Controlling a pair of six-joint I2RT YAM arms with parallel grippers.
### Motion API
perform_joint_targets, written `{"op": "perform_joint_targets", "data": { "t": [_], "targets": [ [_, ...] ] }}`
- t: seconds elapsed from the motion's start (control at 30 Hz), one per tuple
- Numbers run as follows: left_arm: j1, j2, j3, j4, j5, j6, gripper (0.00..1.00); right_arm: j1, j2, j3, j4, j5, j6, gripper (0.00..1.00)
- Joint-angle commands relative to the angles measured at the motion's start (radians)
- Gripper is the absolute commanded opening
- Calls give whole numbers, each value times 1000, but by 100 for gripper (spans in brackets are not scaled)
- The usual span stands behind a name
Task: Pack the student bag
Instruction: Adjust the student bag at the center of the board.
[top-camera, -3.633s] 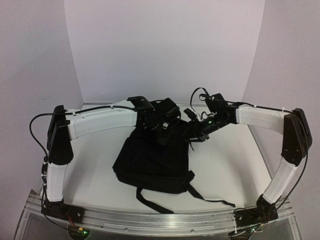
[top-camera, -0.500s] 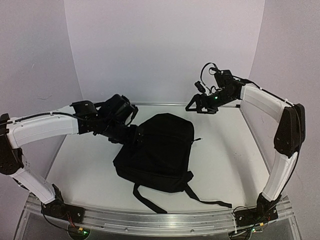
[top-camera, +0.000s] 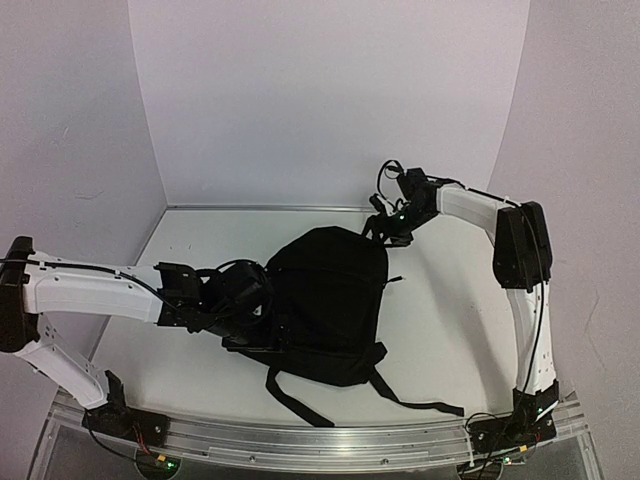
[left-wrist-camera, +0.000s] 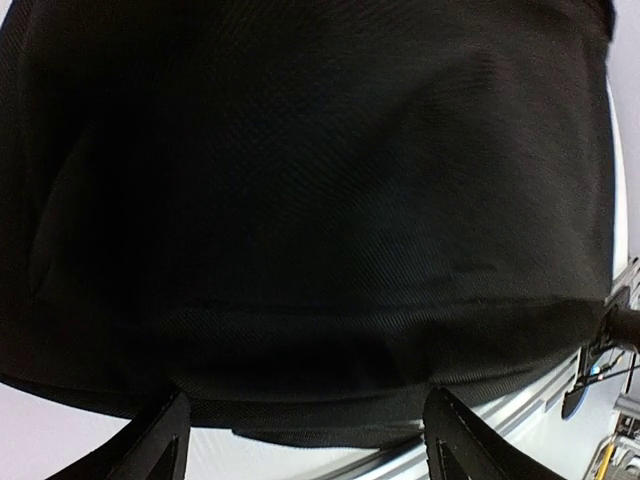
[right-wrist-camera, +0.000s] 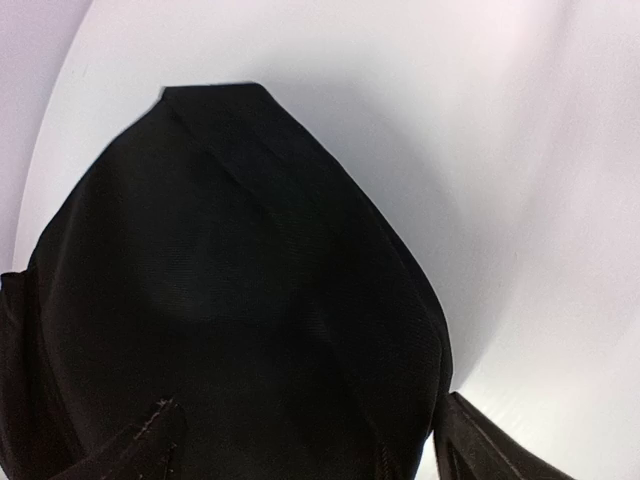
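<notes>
The student bag (top-camera: 325, 300) is a large black backpack lying flat in the middle of the white table, its straps (top-camera: 300, 402) trailing toward the near edge. My left gripper (top-camera: 262, 318) sits low against the bag's left side. In the left wrist view the bag (left-wrist-camera: 310, 200) fills the picture and its lower edge runs between the wide-apart fingertips (left-wrist-camera: 165, 440); this gripper (left-wrist-camera: 310, 440) is open. My right gripper (top-camera: 385, 232) hangs at the bag's far right corner. There the bag (right-wrist-camera: 240, 300) lies under the spread fingers (right-wrist-camera: 485, 445), and the gripper (right-wrist-camera: 310, 450) is open.
The white table (top-camera: 455, 320) curves up into white walls at the back and sides. An aluminium rail (top-camera: 320, 442) with both arm bases runs along the near edge. One thin strap end (top-camera: 440, 407) reaches toward the right base.
Both grippers have opened. The left arm dropped from the bag's upper left to its left side. The right arm came down from the back wall to the bag's far right corner.
</notes>
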Motion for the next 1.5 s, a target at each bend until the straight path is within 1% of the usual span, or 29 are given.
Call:
{"op": "perform_joint_targets", "data": {
  "t": [0.0,0.07,0.13,0.23,0.3,0.33,0.43,0.5,0.53,0.6,0.67,0.73,0.8,0.87,0.97,1.07,1.13,1.17,1.23,1.3,1.37,1.47],
  "targets": [
    [4,50,-1,108,-4,-75,78,3,-13,-20,-11,-20,-32,63],
    [26,62,10,96,-22,-83,76,4,-47,-83,-12,-15,-38,51],
    [77,58,-5,123,-11,-89,74,3,-86,-150,-12,-19,-81,44],
    [215,37,-112,281,63,-95,68,3,-154,-264,-18,-42,-90,42],
    [310,52,-134,351,109,-55,65,3,-214,-349,-20,-54,-98,42],
    [350,80,-117,356,121,-25,64,3,-243,-390,-19,-66,-104,42],
    [448,176,-12,362,175,72,63,7,-326,-520,-20,-130,-117,42],
    [501,260,93,358,221,137,64,28,-386,-614,-27,-222,-142,43],
    [524,304,149,351,246,165,64,53,-422,-662,-31,-253,-154,44],
    [563,398,288,308,296,223,66,141,-490,-732,-48,-291,-189,46],
    [585,436,422,263,305,282,70,241,-556,-767,-69,-328,-217,50],
    [586,443,525,195,280,333,74,275,-601,-759,-90,-388,-215,57],
    [587,414,555,150,270,353,77,254,-631,-695,-123,-372,-214,64],
    [585,351,523,125,242,359,78,202,-643,-632,-139,-329,-214,73],
    [576,224,404,134,222,336,80,123,-626,-544,-139,-250,-204,81],
    [531,93,285,136,160,320,80,69,-557,-443,-133,-117,-189,84],
    [494,9,220,130,106,281,81,57,-492,-366,-132,-25,-189,86],
    [487,-32,185,134,107,252,81,53,-453,-335,-132,3,-190,86],
    [465,-92,95,158,121,174,81,48,-382,-260,-132,17,-188,87],
    [422,-135,25,162,90,122,82,49,-300,-205,-132,-1,-170,88],
    [387,-156,-33,168,85,65,82,49,-240,-160,-131,-32,-150,88],
    [353,-165,-121,232,110,-4,82,50,-166,-117,-129,-70,-139,88]
  ]
}}
